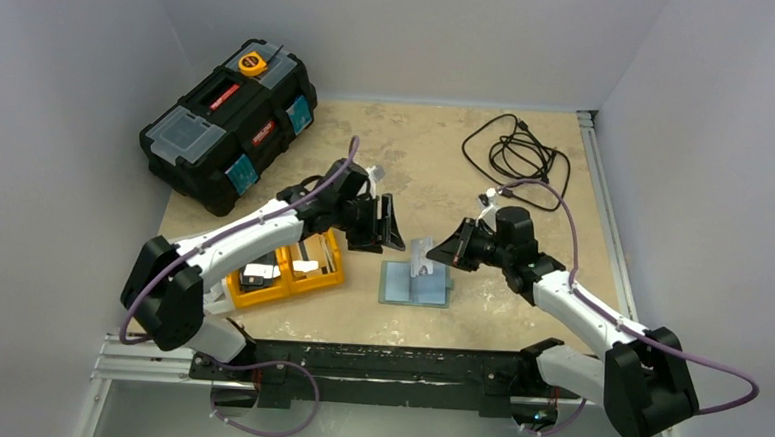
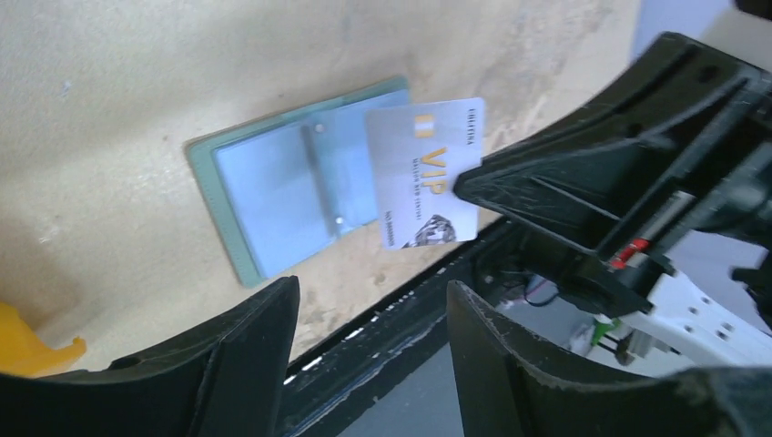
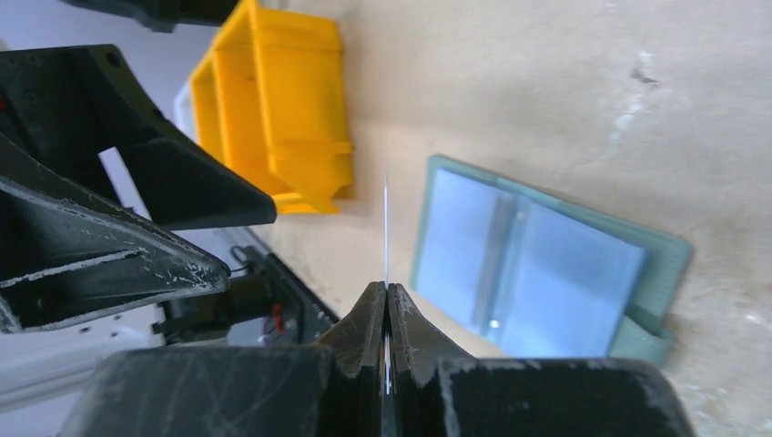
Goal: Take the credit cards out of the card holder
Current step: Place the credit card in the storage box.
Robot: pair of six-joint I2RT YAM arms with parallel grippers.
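- The right pincer (image 3: 387, 305) has its jaws pressed together on a silver VIP card (image 2: 426, 168), pinching it by one edge. From the right wrist the card shows only as a thin line running out from between the fingertips.
- The left pincer (image 2: 369, 355) is spread and holds nothing. It sits near the card on the opposite side from the right pincer, apart from it, with its gap facing the card's printed face.
- The card is held in the air on edge, over the open card holder (image 2: 273, 182). The holder lies flat on the counter (image 1: 437, 151) with its pale blue lining up. I cannot tell whether the card's lower edge touches the lining.
- The card looks light, thin and stiff, with a glossy face that is likely slippery. A grip on one corner could let it swivel, so the pads should lie flat across a broad strip of the free edge.
- The holder looks soft and light and may slide if it is nudged.
- An orange tray (image 3: 300, 137) stands beside the holder, on the left arm's side.
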